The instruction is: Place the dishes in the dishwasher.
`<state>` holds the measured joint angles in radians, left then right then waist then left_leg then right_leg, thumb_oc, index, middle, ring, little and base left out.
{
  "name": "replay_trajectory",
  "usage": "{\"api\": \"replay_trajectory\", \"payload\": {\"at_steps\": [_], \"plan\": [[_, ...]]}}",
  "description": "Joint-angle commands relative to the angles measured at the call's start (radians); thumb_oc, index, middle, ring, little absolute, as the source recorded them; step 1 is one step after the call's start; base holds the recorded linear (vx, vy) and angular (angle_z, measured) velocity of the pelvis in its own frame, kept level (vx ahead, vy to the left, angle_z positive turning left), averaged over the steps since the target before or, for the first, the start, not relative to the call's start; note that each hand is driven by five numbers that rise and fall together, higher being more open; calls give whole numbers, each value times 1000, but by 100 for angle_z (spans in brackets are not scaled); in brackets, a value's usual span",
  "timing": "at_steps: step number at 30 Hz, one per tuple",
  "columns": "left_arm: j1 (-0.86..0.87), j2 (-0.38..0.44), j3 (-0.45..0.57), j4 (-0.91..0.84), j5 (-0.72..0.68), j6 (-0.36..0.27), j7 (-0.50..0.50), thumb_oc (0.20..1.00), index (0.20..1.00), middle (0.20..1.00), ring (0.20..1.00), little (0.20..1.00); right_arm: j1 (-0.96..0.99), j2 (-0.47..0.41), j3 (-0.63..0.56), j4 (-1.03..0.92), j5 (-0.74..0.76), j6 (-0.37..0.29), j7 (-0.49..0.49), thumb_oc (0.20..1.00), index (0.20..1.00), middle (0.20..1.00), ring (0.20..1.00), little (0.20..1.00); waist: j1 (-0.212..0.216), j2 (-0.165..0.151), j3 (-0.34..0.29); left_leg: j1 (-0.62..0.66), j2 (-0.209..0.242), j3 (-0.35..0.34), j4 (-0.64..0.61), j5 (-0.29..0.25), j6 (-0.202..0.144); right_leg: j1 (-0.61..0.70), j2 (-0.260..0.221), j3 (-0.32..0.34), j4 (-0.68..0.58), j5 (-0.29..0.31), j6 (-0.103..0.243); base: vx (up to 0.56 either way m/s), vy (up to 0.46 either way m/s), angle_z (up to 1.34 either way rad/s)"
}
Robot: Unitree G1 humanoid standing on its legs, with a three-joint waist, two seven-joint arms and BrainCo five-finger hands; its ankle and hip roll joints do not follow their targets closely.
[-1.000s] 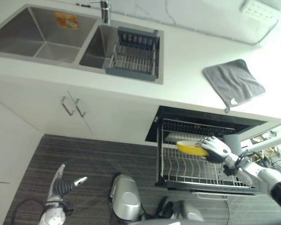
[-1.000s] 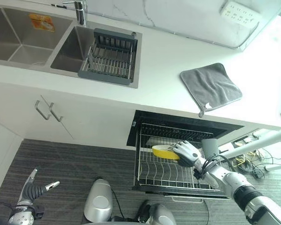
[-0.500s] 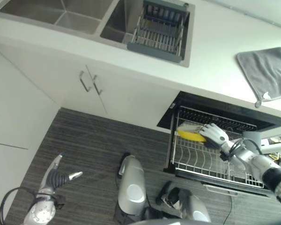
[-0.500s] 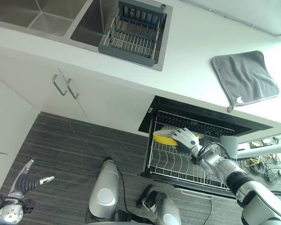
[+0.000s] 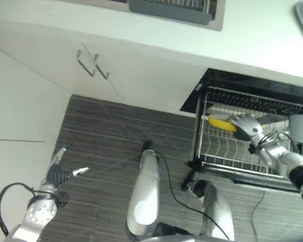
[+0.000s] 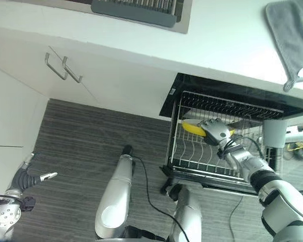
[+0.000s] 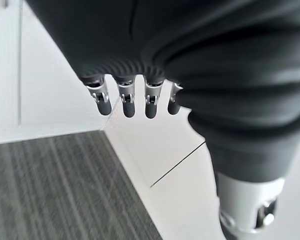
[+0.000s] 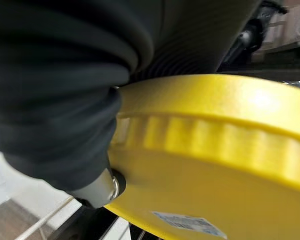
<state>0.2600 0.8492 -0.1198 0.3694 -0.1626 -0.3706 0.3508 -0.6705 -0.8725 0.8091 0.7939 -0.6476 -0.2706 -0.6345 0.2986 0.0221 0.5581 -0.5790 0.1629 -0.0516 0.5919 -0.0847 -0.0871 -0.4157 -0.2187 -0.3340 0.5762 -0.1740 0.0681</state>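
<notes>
A yellow dish [image 6: 192, 127] hangs over the back left part of the pulled-out dishwasher rack [image 6: 202, 157], tilted on edge above the wire tines. My right hand [image 6: 215, 132] is shut on its rim. Up close, the right wrist view shows the yellow dish [image 8: 215, 150] pressed against my hand's dark cover [image 8: 55, 75]. The dishwasher's dark opening [image 5: 252, 85] sits under the white counter. My left hand [image 5: 58, 174] hangs low over the floor, far from the rack, with its fingers [image 7: 125, 102] straight and nothing in them.
A grey cloth [image 6: 293, 30] lies on the counter [image 6: 227, 40] above the dishwasher. White cupboard doors with two metal handles [image 5: 91, 63] stand left of it. A grey cylinder [image 5: 300, 128] stands at the rack's right end. Dark striped floor [image 5: 106, 141] spreads before the cupboards.
The camera has swung, so the sink slid up and mostly out of the picture. My right hand still holds the yellow dish over the rack's back left. The left hand hangs as before.
</notes>
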Motion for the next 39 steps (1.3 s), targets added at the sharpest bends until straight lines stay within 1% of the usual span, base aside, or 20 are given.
{"api": "replay_trajectory", "payload": {"at_steps": [1,4,5,7,12,13,17,19,21,23,25,26,28,29,30,31,36,39], "plan": [[-15,-5,-3,-15,-53,-32,39,1000,1000,1000,1000,1000,-73,-72,-23,-7,85,13,14,200,200,200,200,200,-8,-9,-38,-88,-40,5,98,-50,64,-5,36,-9,-51,84,0,-191,61,-22],[-45,-17,-21,-12,-64,-39,51,1000,1000,1000,1000,1000,-119,-90,-11,7,97,20,8,200,200,200,200,200,-17,-8,-38,-112,-40,13,91,-52,69,-50,29,1,-44,81,-1,-168,55,-11],[-66,-31,-38,-6,-64,-48,60,1000,1000,1000,1000,1000,-146,-98,-8,30,96,15,1,200,200,200,200,200,-23,-5,-38,-126,-42,19,88,-55,73,-78,23,6,-35,77,-2,-130,61,-33],[-90,-45,-56,-6,-69,-54,71,1000,1000,1000,1000,1000,-188,-108,-2,49,98,25,6,200,200,200,200,200,-30,2,-38,-141,-46,27,85,-58,79,-117,13,18,-16,72,-3,-126,89,-9],[-134,-80,-90,6,-85,-65,90,1000,1000,1000,1000,1000,-247,-125,-9,105,95,74,-9,200,200,200,200,200,-46,23,-38,-167,-60,48,85,-68,89,-198,-16,44,42,52,-7,-89,123,-7],[-149,-108,-109,9,-91,-72,98,1000,1000,1000,1000,1000,-270,-134,-21,128,62,115,-51,200,200,200,200,200,-57,40,-38,-183,-71,64,93,-77,97,-251,-35,66,88,39,-9,-100,208,-4],[-165,-147,-133,22,-100,-90,106,1000,1000,1000,1000,1000,-294,-132,-33,172,-20,126,-108,200,200,200,200,200,-72,65,-38,-185,-76,82,95,-86,98,-289,-49,90,124,26,-12,-43,159,-7],[-172,-156,-140,29,-115,-105,106,1000,1000,1000,1000,1000,-298,-133,-35,192,-28,125,-114,200,200,200,200,200,-80,76,-38,-182,-78,88,88,-86,98,-300,-50,101,129,23,-14,-26,119,-5],[-176,-162,-143,38,-124,-117,103,1000,1000,1000,1000,1000,-300,-130,-34,207,-30,110,-101,200,200,200,200,200,-84,81,-38,-182,-78,92,85,-86,96,-306,-52,106,131,22,-15,-21,78,1],[-179,-166,-141,44,-135,-123,95,1000,1000,1000,1000,1000,-298,-128,-31,218,-10,88,-48,200,200,200,200,200,-88,85,-38,-175,-79,98,73,-83,93,-306,-50,109,127,21,-16,-14,62,1],[-178,-168,-137,46,-138,-124,89,1000,1000,1000,1000,1000,-288,-126,-30,223,-3,74,-51,200,200,200,200,200,-89,85,-38,-170,-79,100,68,-81,92,-304,-50,110,125,22,-17,-1,19,0],[-181,-168,-137,50,-142,-124,87,1000,1000,1000,1000,1000,-282,-123,-32,228,14,64,-33,200,200,200,200,200,-91,84,-38,-166,-80,101,65,-81,91,-302,-50,109,123,22,-17,0,0,0],[-180,-171,-134,48,-141,-125,83,1000,1000,1000,1000,1000,-262,-111,-43,236,59,64,21,200,200,200,200,200,-92,83,-38,-160,-79,104,60,-80,91,-298,-50,108,120,22,-18,0,0,0],[-179,-172,-132,50,-141,-128,80,1000,1000,1000,1000,1000,-250,-103,-49,241,72,75,47,200,200,200,200,200,-92,83,-38,-158,-79,105,58,-80,91,-297,-49,107,118,22,-19,0,0,0],[-181,-174,-131,51,-139,-131,79,1000,1000,1000,1000,1000,-236,-91,-54,248,74,92,106,507,507,507,507,507,-92,81,-38,-156,-80,105,54,-79,90,-294,-47,106,114,23,-19,0,0,0],[-182,-171,-128,45,-141,-126,74,1000,1000,1000,1000,1000,-225,-85,-55,254,96,87,112,1000,1000,1000,1000,1000,-91,82,-38,-155,-80,105,52,-78,90,-293,-50,103,113,25,-19,0,0,0],[-180,-167,-129,32,-141,-113,74,1000,1000,1000,1000,1000,-207,-64,-75,255,131,51,146,1000,1000,1000,1000,1000,-94,84,-38,-145,-81,108,49,-76,88,-290,-48,103,113,25,-22,0,0,0],[-184,-166,-124,32,-140,-110,69,1000,1000,1000,1000,1000,-204,-56,-77,254,147,54,182,1000,1000,1000,1000,1000,-95,81,-38,-144,-81,109,49,-77,90,-289,-47,102,113,26,-21,0,0,0]]}}
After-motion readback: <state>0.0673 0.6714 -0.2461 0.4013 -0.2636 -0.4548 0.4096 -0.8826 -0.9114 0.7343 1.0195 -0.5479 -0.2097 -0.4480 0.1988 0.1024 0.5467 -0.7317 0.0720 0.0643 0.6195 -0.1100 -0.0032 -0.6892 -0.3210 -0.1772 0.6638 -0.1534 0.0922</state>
